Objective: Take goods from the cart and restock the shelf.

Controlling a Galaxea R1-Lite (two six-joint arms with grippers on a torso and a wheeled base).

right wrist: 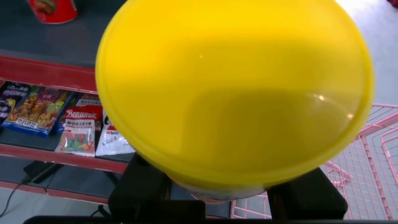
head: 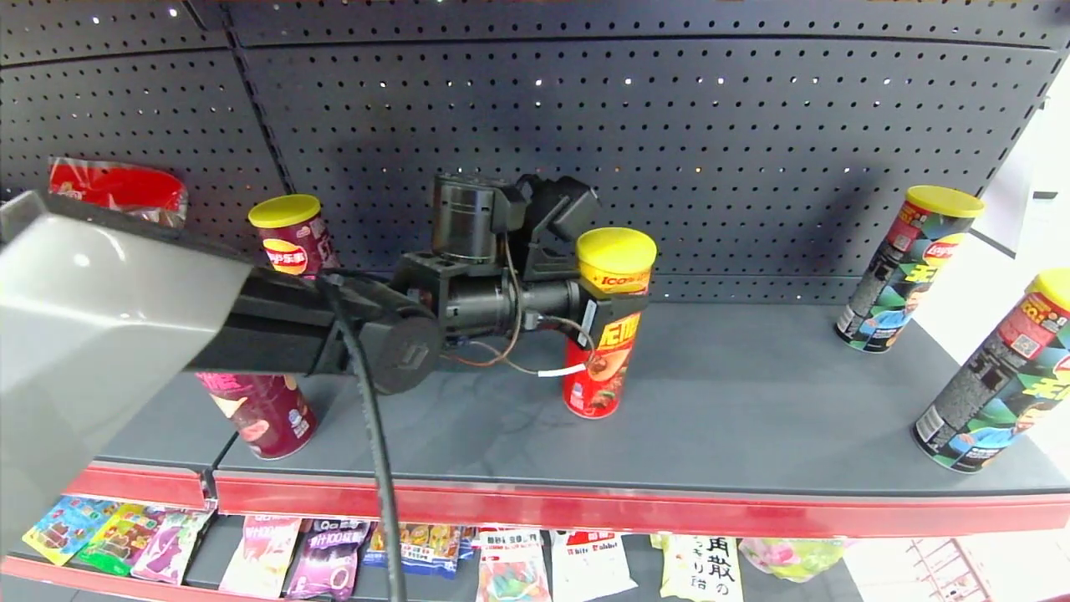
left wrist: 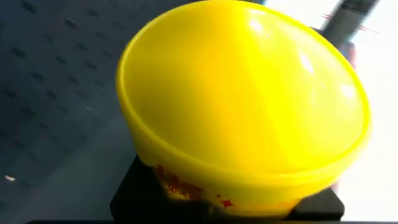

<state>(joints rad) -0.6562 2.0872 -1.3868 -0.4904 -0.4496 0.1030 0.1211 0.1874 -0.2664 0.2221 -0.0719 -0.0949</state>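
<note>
L gripper (head: 613, 323) clamped on upper body of red can (head: 595, 383), upright on shelf (head: 752, 401) centre; R gripper (right wrist: 227, 200) pinching 2nd can (right wrist: 236, 93) near cart (right wrist: 375, 155); cans prob light, stiff but crushable, slick – grip sidewall, mod force

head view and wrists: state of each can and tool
red cylindrical chip can with yellow lid, standing on the grey shelf, lid on
left tool, shut on that red can
right tool, shut on another yellow-lidded can, lid on
rear maroon can, standing, lid on
front maroon can, standing, top hidden
rear black-and-green can, standing, lid on
front black-and-green can, standing, lid on
</note>
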